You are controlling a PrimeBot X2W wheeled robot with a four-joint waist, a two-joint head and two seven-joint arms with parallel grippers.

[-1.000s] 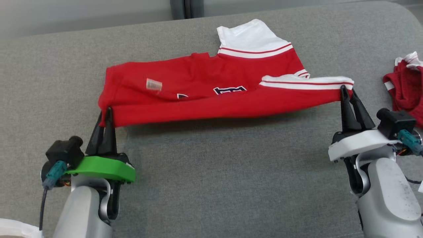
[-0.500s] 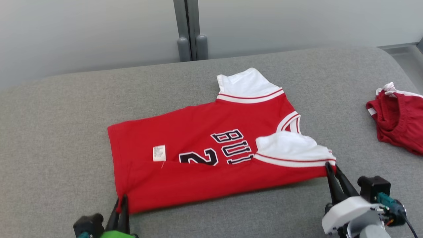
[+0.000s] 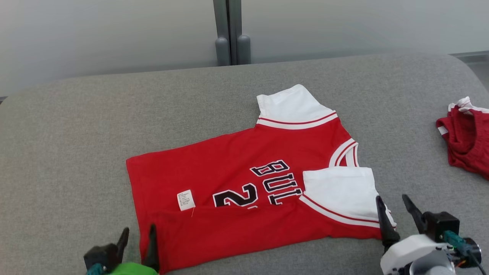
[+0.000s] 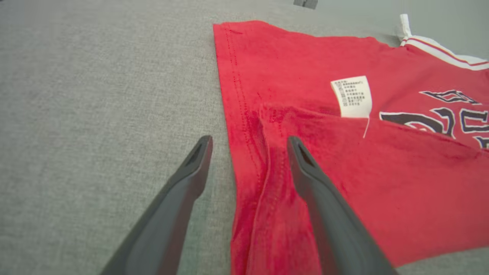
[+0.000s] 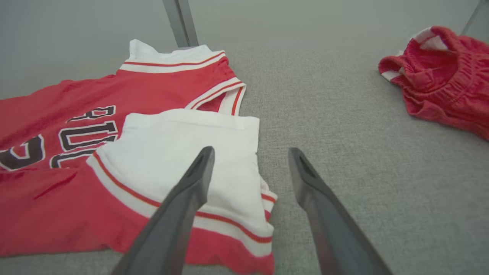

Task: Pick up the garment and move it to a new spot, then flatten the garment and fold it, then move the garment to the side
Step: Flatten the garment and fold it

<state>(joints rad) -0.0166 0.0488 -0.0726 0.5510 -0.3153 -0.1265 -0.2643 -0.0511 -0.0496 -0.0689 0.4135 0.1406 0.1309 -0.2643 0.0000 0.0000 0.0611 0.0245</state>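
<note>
The garment (image 3: pixel 244 183), a red jersey with white sleeves, black lettering and a white care label, lies on the grey cushion with its near long edge folded over onto itself. My left gripper (image 3: pixel 137 233) stands open over the garment's near left corner (image 4: pixel 252 172), one finger on the cloth side and one over bare cushion. My right gripper (image 3: pixel 393 204) is open at the near right corner by the white sleeve (image 5: pixel 183 152), holding nothing; its left finger (image 5: pixel 191 183) hangs over the sleeve.
A second red garment (image 3: pixel 466 141) is bunched at the cushion's right edge, also in the right wrist view (image 5: pixel 435 84). A grey wall with a vertical post (image 3: pixel 229 30) rises behind the cushion (image 3: pixel 76 126). Bare cushion lies left of the jersey.
Both grippers were shut on the jersey's near corners and have opened, letting it go. The folded near edge has settled flat. The head camera tilted up between frames.
</note>
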